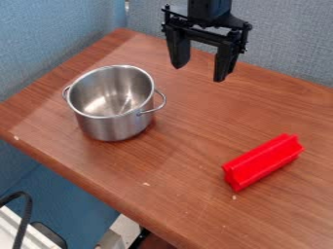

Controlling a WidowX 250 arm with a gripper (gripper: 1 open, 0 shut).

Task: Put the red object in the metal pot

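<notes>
A bright red elongated block (pixel 262 160) lies flat on the wooden table at the right, angled from lower left to upper right. The shiny metal pot (pixel 113 101) stands upright at the left of the table, empty inside, with a loop handle on its right side. My black gripper (pixel 198 65) hangs above the table's far edge, fingers pointing down and spread open with nothing between them. It is well apart from both the pot and the red block.
The brown wooden table (pixel 182 136) runs on well in front of the red block and ends to the left of the pot. A blue wall stands behind. Dark cables and a frame show below the table at the lower left.
</notes>
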